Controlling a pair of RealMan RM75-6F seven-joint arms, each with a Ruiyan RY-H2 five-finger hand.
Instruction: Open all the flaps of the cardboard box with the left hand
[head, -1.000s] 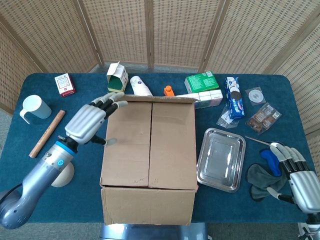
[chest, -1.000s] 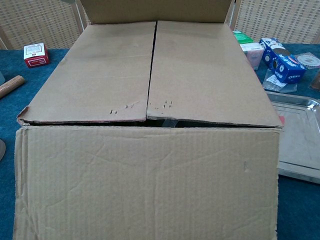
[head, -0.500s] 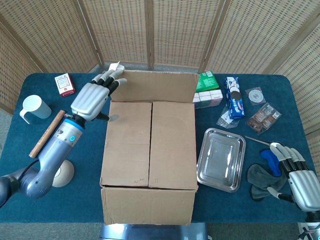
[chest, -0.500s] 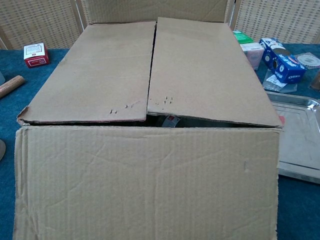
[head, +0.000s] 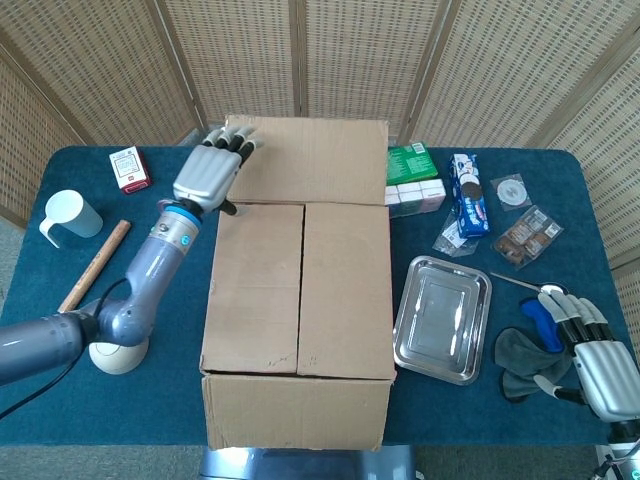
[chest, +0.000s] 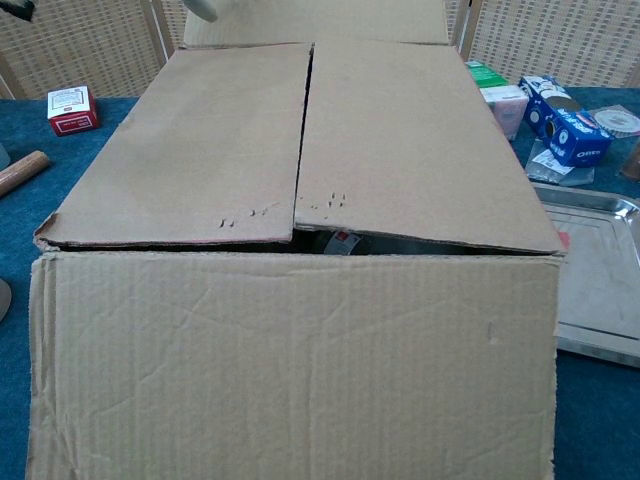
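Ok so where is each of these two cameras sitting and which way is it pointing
Head view: sits high, looks steeply down on the whole table; shows the left hand at the far flap and the right hand by the near right edge.
Chest view: sits low by the near side, faces forward across the cardboard box; of the robot, only a sliver at the top edge, probably the left hand.
Shared: the box, red carton, steel tray.

Bright, even daylight; soft shadows, sharp focus, little glare.
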